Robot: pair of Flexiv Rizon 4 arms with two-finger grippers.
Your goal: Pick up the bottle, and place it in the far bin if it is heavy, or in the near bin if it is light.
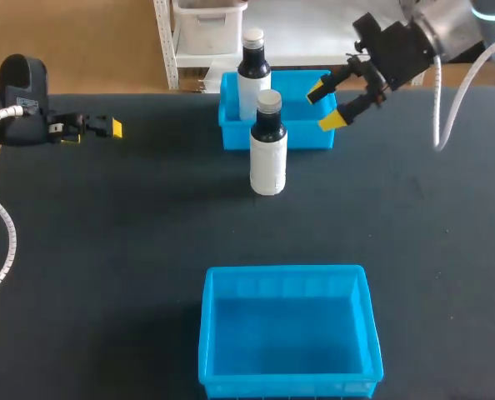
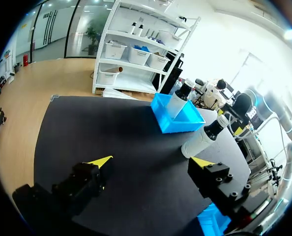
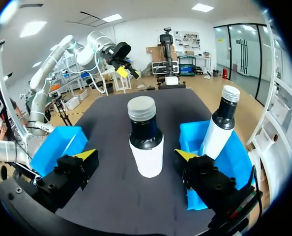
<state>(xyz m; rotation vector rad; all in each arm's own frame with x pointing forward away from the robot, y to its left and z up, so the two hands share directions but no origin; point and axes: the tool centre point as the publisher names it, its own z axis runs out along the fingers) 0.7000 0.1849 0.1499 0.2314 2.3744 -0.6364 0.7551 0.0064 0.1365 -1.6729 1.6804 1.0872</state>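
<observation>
A white bottle with a dark neck and grey cap (image 1: 268,150) stands upright on the black table, just in front of the far blue bin (image 1: 231,133). A second, similar bottle (image 1: 254,67) stands inside that bin at its left end. My right gripper (image 1: 327,104) hovers open above the bin's right part, empty. In the right wrist view the table bottle (image 3: 146,142) is ahead of the open gripper (image 3: 135,155), apart from both fingers, with the bin bottle (image 3: 219,130) beside it. My left gripper (image 1: 106,127) is open and empty at the table's far left.
The near blue bin (image 1: 285,273) sits empty at the table's front middle. In the left wrist view both bottles (image 2: 202,140) (image 2: 178,101) and the far bin (image 2: 178,123) lie well ahead of the left gripper (image 2: 151,162).
</observation>
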